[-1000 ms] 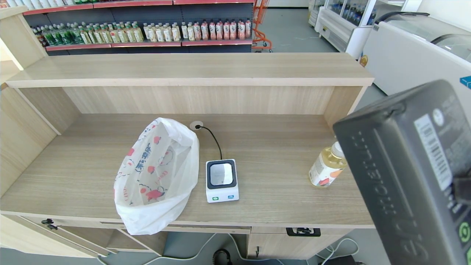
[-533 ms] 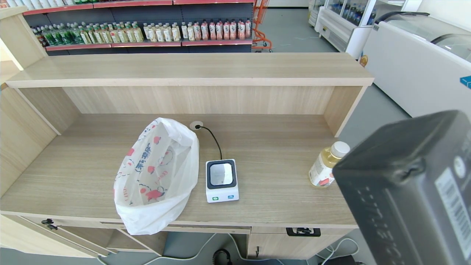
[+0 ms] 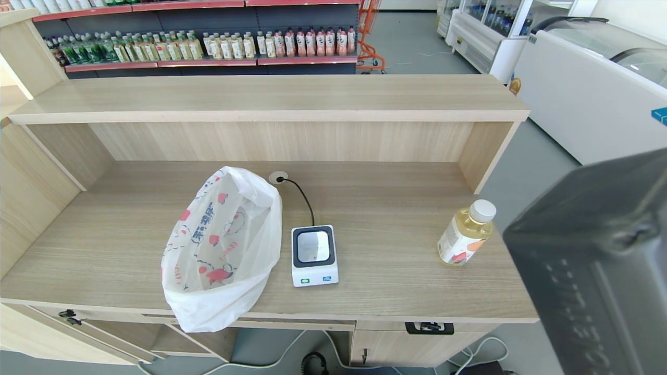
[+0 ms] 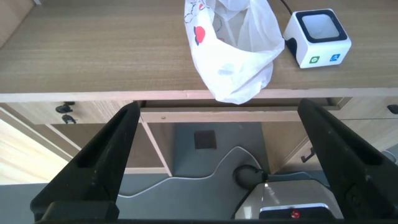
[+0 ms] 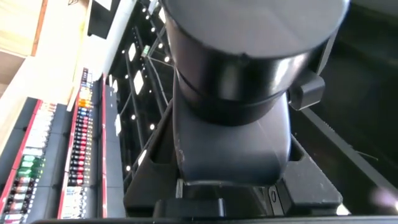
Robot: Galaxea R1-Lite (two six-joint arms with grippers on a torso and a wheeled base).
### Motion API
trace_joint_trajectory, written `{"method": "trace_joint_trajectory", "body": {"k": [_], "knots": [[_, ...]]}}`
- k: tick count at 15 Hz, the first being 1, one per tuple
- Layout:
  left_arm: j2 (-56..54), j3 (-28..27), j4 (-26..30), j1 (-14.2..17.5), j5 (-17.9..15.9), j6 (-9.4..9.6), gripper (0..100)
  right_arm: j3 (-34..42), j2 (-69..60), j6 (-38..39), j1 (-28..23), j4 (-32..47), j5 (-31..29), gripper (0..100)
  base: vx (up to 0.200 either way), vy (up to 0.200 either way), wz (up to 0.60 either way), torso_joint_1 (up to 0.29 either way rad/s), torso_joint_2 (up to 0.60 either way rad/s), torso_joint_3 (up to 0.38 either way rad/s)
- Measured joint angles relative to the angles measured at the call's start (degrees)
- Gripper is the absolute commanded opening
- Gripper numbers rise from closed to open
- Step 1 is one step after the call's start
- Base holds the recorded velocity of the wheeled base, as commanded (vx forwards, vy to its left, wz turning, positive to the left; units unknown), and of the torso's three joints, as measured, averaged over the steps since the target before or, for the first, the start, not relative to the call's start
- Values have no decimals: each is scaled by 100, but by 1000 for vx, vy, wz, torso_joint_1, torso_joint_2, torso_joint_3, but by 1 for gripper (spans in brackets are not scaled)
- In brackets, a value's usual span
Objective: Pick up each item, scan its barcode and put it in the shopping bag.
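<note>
While the left gripper (image 4: pixel 219 107) gapes wide, the drink bottle (image 3: pixel 465 233) stands at three o'clock of the barcode scanner (image 3: pixel 313 255), the shopping bag (image 3: pixel 221 250) at nine; the right arm (image 3: pixel 599 271) has something in its grip.

Bag (image 3: pixel 221 245) left of scanner (image 3: pixel 313 255) (bottle (image 3: pixel 465 233) far right)

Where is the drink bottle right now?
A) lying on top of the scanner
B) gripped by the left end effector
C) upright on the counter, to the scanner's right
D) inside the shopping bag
C: the bottle stands upright on the counter, apart from the scanner on its right, with the shopping bag on the scanner's other side.
</note>
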Motion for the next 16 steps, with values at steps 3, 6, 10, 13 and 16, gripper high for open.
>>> {"method": "trace_joint_trajectory", "body": {"k": [3,6,10,13,16], "knots": [[0,0,0,0,1,0,100,-5,-39,15,-5,2,0,0,0,0,0,0,0,0],[0,0,0,0,1,0,100,1,-94,26,-5,2,22,0,0,0,0,0,0,0],[0,0,0,0,0,0,100,-149,-132,947,-286,385,-627,0,0,0,0,0,0,0],[0,0,0,0,1,0,100,-306,-201,3901,-772,1787,-3339,0,0,0,0,0,0,0],[0,0,0,0,1,0,100,-197,-416,6176,-2024,2750,-4273,0,0,0,0,0,0,0]]}}
